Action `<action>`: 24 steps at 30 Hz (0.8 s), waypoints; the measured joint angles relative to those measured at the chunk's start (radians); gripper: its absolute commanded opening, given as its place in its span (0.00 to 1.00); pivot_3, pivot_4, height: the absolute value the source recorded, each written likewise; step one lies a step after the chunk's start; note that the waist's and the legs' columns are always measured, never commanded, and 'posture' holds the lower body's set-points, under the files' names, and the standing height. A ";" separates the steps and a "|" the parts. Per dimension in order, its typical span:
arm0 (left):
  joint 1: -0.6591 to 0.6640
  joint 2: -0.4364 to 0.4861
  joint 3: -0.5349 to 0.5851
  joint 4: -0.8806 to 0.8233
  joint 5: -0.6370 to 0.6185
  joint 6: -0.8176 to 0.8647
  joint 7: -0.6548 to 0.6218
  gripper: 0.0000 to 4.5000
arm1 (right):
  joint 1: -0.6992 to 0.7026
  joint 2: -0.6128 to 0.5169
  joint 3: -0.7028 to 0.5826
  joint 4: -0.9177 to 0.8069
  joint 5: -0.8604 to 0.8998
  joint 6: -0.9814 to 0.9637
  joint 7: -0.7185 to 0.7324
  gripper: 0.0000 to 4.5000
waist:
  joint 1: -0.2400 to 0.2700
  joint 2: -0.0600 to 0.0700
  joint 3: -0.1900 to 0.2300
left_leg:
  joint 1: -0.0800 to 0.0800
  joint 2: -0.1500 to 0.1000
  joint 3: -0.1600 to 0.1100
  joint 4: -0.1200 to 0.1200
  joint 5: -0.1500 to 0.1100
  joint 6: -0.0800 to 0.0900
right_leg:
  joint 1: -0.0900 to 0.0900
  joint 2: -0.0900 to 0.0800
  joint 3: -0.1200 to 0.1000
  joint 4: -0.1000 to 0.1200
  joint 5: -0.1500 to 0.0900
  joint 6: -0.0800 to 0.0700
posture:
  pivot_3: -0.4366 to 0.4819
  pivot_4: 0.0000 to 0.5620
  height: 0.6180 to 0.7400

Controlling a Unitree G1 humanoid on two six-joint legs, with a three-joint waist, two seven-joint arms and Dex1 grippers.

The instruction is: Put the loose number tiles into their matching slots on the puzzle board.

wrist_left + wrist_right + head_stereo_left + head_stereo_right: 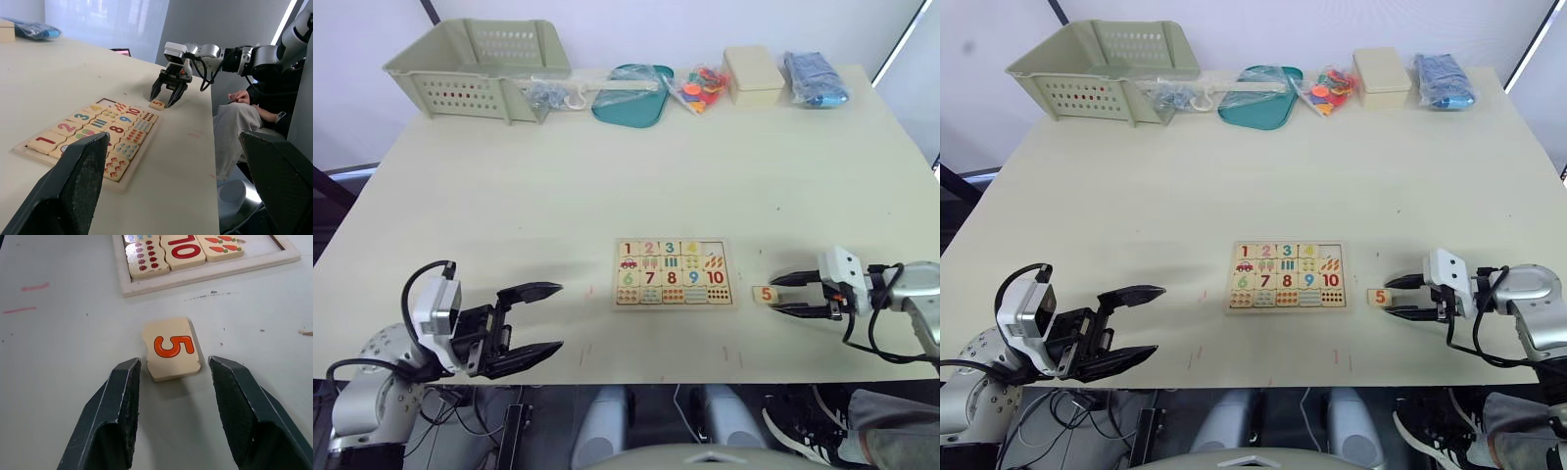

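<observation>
Your R gripper (pixel 171 396) sits open, fingers either side of the 5 tile (pixel 171 348), lined up to grab it; board (pixel 674 274) just ahead. L gripper (pixel 530 319) open, idle.

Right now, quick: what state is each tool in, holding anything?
Left tool: open, holding nothing, hovering at the table's near edge.
Right tool: open, fingers either side of the 5 tile on the table, not gripping it.
</observation>
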 measured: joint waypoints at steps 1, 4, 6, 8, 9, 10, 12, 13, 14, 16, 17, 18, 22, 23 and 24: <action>-0.001 0.000 0.000 0.000 0.000 0.000 0.000 1.00 | 0.000 0.000 0.000 -0.005 -0.002 0.008 -0.001 0.51 | 0.000 0.000 0.000 | 0.000 0.000 0.000 0.000 0.000 0.000 | 0.000 0.000 0.000 0.000 0.000 0.000 | 0.48 0.27 1.00; -0.001 0.000 0.000 0.000 0.000 0.000 0.001 1.00 | 0.000 -0.001 0.002 -0.029 -0.014 0.029 -0.006 0.51 | 0.000 0.000 0.000 | 0.000 0.000 0.000 0.000 0.000 0.000 | 0.000 0.000 0.000 0.000 0.000 0.000 | 0.48 0.27 1.00; 0.000 0.000 0.000 0.000 0.000 0.000 0.001 1.00 | 0.000 -0.003 0.007 -0.057 -0.020 0.053 -0.011 0.51 | -0.001 0.000 0.000 | 0.000 0.000 0.000 0.000 0.000 0.000 | 0.000 0.000 0.000 0.000 0.000 0.000 | 0.48 0.27 1.00; 0.001 0.000 0.001 0.000 0.000 0.000 0.001 1.00 | 0.000 -0.003 0.008 -0.070 -0.022 0.067 -0.016 0.51 | -0.001 0.000 0.000 | 0.000 0.000 0.000 0.000 0.000 0.000 | 0.000 0.000 0.000 0.000 0.000 0.000 | 0.48 0.27 1.00; 0.003 0.000 0.001 0.000 0.000 0.000 0.001 1.00 | 0.000 -0.003 0.011 -0.081 -0.022 0.076 -0.018 0.51 | -0.001 0.000 0.000 | 0.000 0.000 0.000 0.000 0.000 0.000 | 0.000 0.000 0.000 0.000 0.000 0.000 | 0.48 0.27 1.00; 0.004 0.000 0.001 0.000 0.000 0.000 0.001 1.00 | 0.000 -0.003 0.013 -0.088 -0.023 0.082 -0.020 0.51 | 0.000 0.000 0.000 | 0.000 0.000 0.000 0.000 0.000 0.000 | 0.000 0.000 0.000 0.000 0.000 0.000 | 0.48 0.27 1.00; 0.006 0.000 0.001 0.000 0.000 0.000 0.001 1.00 | 0.000 -0.003 0.017 -0.092 -0.029 0.093 -0.024 0.51 | 0.000 0.000 0.000 | 0.000 0.000 0.000 0.000 0.000 0.000 | 0.000 0.000 0.000 0.000 0.000 0.000 | 0.48 0.27 1.00; 0.006 0.000 0.001 0.000 0.000 0.000 0.001 1.00 | 0.000 -0.003 0.017 -0.093 -0.030 0.094 -0.024 0.51 | 0.000 0.000 0.000 | 0.000 0.000 0.000 0.000 0.000 0.000 | 0.000 0.000 0.000 0.000 0.000 0.000 | 0.48 0.27 1.00; 0.007 0.000 0.001 0.000 0.000 0.000 0.001 1.00 | 0.000 -0.002 0.017 -0.094 -0.032 0.094 -0.025 0.51 | 0.000 0.000 0.000 | 0.000 0.000 0.000 0.000 0.000 0.000 | 0.000 0.000 0.000 0.000 0.000 0.000 | 0.48 0.27 1.00; 0.007 0.000 0.001 0.000 0.000 0.000 0.001 1.00 | 0.000 -0.002 0.017 -0.094 -0.033 0.094 -0.024 0.51 | 0.000 0.000 0.000 | 0.000 0.000 0.000 0.000 0.000 0.000 | 0.000 0.000 0.000 0.000 0.000 0.000 | 0.48 0.27 1.00; 0.007 0.000 0.001 0.000 0.000 0.000 0.001 1.00 | 0.000 -0.002 0.017 -0.093 -0.033 0.094 -0.024 0.51 | 0.000 0.000 0.000 | 0.000 0.000 0.000 0.000 0.000 0.000 | 0.000 0.000 0.000 0.000 0.000 0.000 | 0.48 0.27 1.00; 0.007 0.000 0.001 0.000 0.000 -0.001 0.001 1.00 | 0.000 -0.002 0.017 -0.093 -0.033 0.093 -0.023 0.51 | 0.000 0.000 0.000 | 0.000 0.000 0.000 0.000 0.000 0.000 | 0.000 0.000 0.000 0.000 0.000 0.000 | 0.48 0.27 1.00; 0.009 0.000 0.002 0.000 0.000 -0.001 0.001 1.00 | 0.000 -0.003 0.017 -0.091 -0.035 0.088 -0.022 0.51 | 0.000 0.000 0.000 | 0.000 0.000 0.000 0.000 0.000 0.000 | 0.000 0.000 0.000 0.000 0.000 0.000 | 0.48 0.27 1.00; 0.010 0.000 0.002 0.000 0.000 -0.001 0.001 1.00 | 0.000 -0.002 0.017 -0.090 -0.035 0.086 -0.022 0.45 | 0.000 0.000 0.000 | 0.000 0.000 0.000 0.000 0.000 0.000 | 0.000 0.000 0.000 0.000 0.000 0.000 | 0.48 0.27 1.00; 0.010 0.000 0.002 0.000 0.000 -0.002 0.001 1.00 | 0.000 -0.002 0.017 -0.088 -0.036 0.085 -0.023 0.39 | 0.000 0.000 0.000 | 0.000 0.000 0.000 0.000 0.000 0.000 | 0.000 0.000 0.000 0.000 0.000 0.000 | 0.48 0.27 1.00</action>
